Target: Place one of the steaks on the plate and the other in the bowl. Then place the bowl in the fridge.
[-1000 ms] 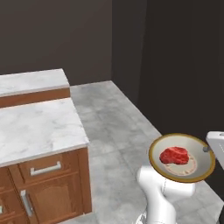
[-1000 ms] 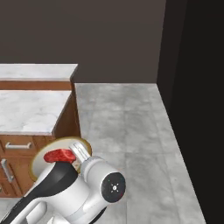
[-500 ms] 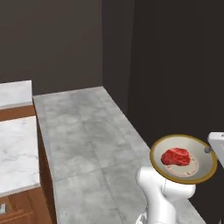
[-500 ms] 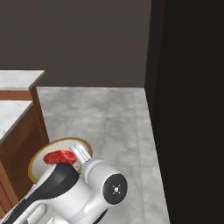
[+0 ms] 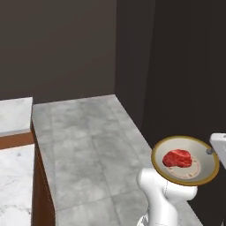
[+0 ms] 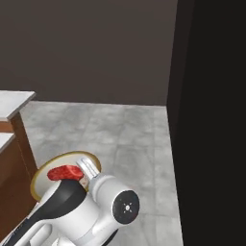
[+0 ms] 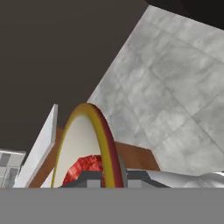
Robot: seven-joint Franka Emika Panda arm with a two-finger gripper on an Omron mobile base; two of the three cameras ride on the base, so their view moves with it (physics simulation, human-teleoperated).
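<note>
No readable text, labels, brands, numbers or signs in any view. Checked the bowl (image 5: 185,160), the steak (image 5: 177,158) and the marble counter (image 5: 15,114): nothing readable printed on them.
</note>
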